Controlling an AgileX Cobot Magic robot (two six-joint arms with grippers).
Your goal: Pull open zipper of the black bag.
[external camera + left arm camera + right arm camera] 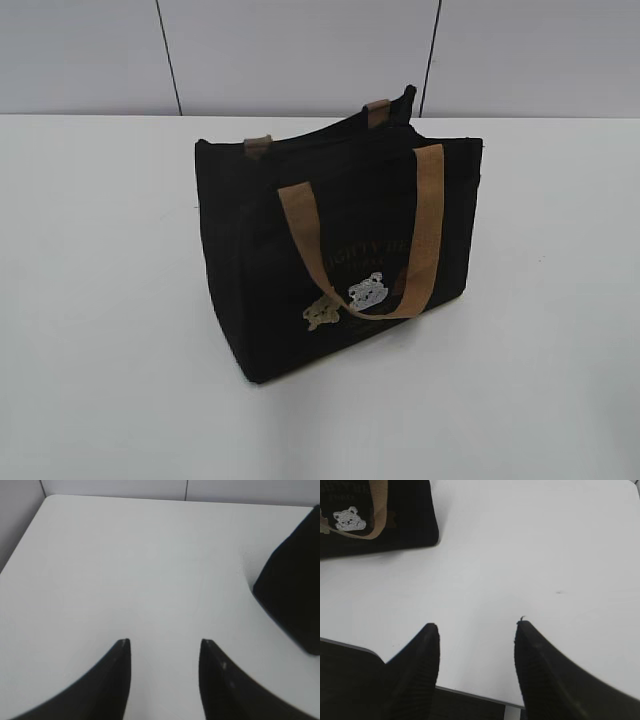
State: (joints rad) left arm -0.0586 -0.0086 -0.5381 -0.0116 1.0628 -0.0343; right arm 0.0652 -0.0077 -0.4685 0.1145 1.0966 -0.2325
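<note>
Both sets of jaws stand apart and empty: the left gripper (pixel 162 647) over bare surface (pixel 125 570) left of the black bag (pixel 340 250), the right gripper (pixel 476 630) at the surface edge, near the bag's front. The bag stands upright, well clear of both, its zipper (pixel 330 130) along the top

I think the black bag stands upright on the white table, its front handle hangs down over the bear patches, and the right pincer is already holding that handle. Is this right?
Not quite. The right pincer holds nothing: the right wrist view shows it open over the table, apart from the black bag. The rest is right: the handle hangs by the bear patches.
</note>
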